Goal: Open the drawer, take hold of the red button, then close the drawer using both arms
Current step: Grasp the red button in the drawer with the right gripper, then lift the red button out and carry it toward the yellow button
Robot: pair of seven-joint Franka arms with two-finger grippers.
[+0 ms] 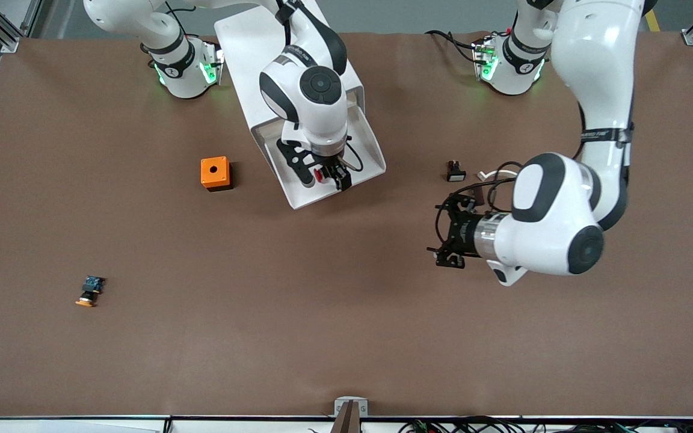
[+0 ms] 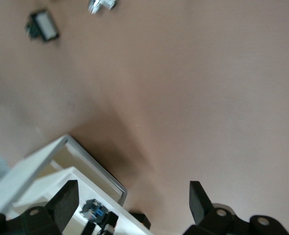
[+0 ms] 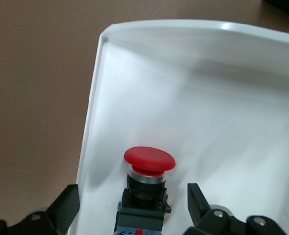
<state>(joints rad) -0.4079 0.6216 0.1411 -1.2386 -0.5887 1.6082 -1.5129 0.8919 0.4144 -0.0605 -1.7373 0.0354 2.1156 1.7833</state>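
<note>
Two white jointed arms work over the brown table. The right arm reaches from its base down over the white boxy cabinet (image 1: pixel 274 66), wrist pointing straight down into the pulled-out shallow white tray drawer (image 1: pixel 366 157). The right gripper (image 1: pixel 324 175) sits low inside the tray, its black fingers (image 3: pixel 199 200) spread to either side of the small push button with a round red cap and dark body (image 3: pixel 147 183); a gap shows between each finger and the button, so the jaws stand released and nothing is grasped. The button lies in the drawer, near the tray's front wall, cap facing the tray's side wall. In the front view the wrist covers most of the button and only a speck of red shows. The left arm bends at the elbow and holds its forearm level above the table toward its own end, moving. The left gripper (image 1: pixel 446 231) points down at a slant toward the cabinet, hanging over bare table; its fingers (image 2: pixel 199 199) stand apart and empty. The left wrist view catches the drawer's corner (image 2: pixel 66 147), blurred. Elsewhere on the table: an orange cube with a hole (image 1: pixel 215 173) beside the cabinet toward the right arm's end, a small button with an orange-yellow cap (image 1: pixel 89 291) nearer the front camera, a small black-and-white block (image 1: pixel 455 171), and a small pale part (image 1: pixel 486 175) just beside it, too small to identify.
</note>
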